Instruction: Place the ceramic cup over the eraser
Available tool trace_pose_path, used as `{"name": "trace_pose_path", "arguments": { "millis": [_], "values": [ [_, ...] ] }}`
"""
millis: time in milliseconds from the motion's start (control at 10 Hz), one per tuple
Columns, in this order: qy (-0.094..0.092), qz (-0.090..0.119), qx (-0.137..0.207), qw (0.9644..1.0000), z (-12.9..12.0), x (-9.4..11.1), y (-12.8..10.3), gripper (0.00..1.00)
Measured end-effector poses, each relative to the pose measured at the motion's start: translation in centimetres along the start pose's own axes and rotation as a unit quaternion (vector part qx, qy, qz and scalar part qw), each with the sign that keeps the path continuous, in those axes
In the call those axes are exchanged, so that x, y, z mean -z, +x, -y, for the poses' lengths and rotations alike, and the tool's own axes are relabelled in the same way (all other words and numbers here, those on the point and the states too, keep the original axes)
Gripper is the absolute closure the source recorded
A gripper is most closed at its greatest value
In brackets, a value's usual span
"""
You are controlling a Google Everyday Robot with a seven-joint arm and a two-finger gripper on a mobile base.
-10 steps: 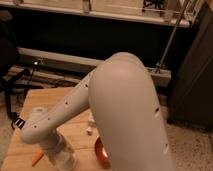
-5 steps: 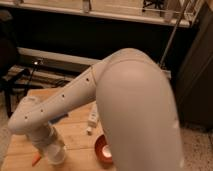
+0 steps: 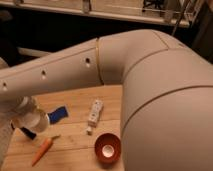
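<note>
Across the whole view, reaching down and left: arm [image 3: 125, 65], ending in gripper [image 3: 25, 107] above the left edge of table [image 3: 75, 145]. Cannot tell whether clamped or slack, with the grip hidden behind the wrist. Well to the gripper's right: bowl [image 3: 107, 148]. Directly under the gripper, seemingly carried: cup [image 3: 36, 121]. Below and slightly right of it: carrot [image 3: 42, 150]. Just beneath the cup's lower edge, poking out partly uncovered: eraser [image 3: 28, 133]. Probably mid-lift, so first centre the cup's mouth over the eraser's middle, not its end. Then descend straight and slowly, keeping the cup level, to avoid perching the rim on the block and tipping. Let go only once seated flat on the wood.
</note>
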Motion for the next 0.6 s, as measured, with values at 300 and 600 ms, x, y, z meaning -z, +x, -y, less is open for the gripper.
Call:
{"name": "trace_pose_path", "arguments": {
  "millis": [300, 600],
  "values": [
    [0.004, -0.001, 0.019, 0.9998, -1.6, 1.8, -6.1, 1.0],
    [-0.03, -0.028, 0.045, 0.9981, -5.5, -0.9, -10.4, 1.0]
  ]
}}
